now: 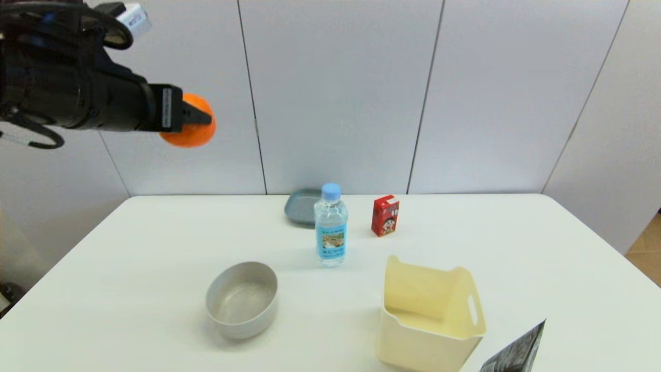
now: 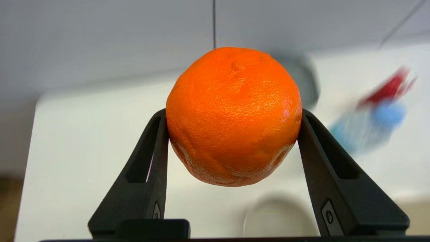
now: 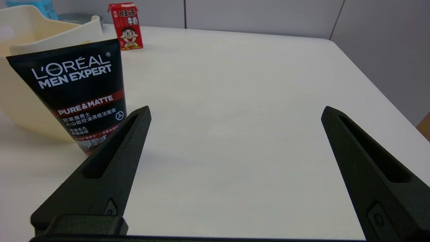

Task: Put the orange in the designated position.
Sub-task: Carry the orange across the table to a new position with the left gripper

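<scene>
Currently carrying orange (image 2: 233, 116), pinched btwn both fingers of left gripper (image 1: 199, 120), high above table (image 1: 155, 232), well up-left of grey bowl (image 1: 241, 298). Right gripper (image 3: 235, 114) spread wide, holding nothing, parked low beside face-wash tube (image 3: 79, 90). Risks: round, dimpled skin w/ small contact patches, so could slip or roll out if released from height; could also roll toward bowl or water bottle (image 1: 330, 226) once set down.
</scene>
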